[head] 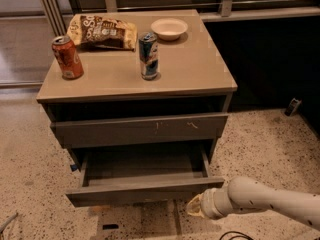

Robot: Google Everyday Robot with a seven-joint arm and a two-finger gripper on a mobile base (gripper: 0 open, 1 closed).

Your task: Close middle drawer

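1. The gripper (196, 207) hangs low at the front right of the cabinet (192, 69), just beside the right end of the middle drawer (142, 191) front. It is probably placed there to push that front inward.
2. Whether the gripper is open or closed cannot be told.
3. The middle drawer juts well out of the cabinet front, below the scratched upper front (125, 130), so it is not yet closed.
4. It is wide, shallow and grey-brown, with a plain, handle-less front and a dark interior.
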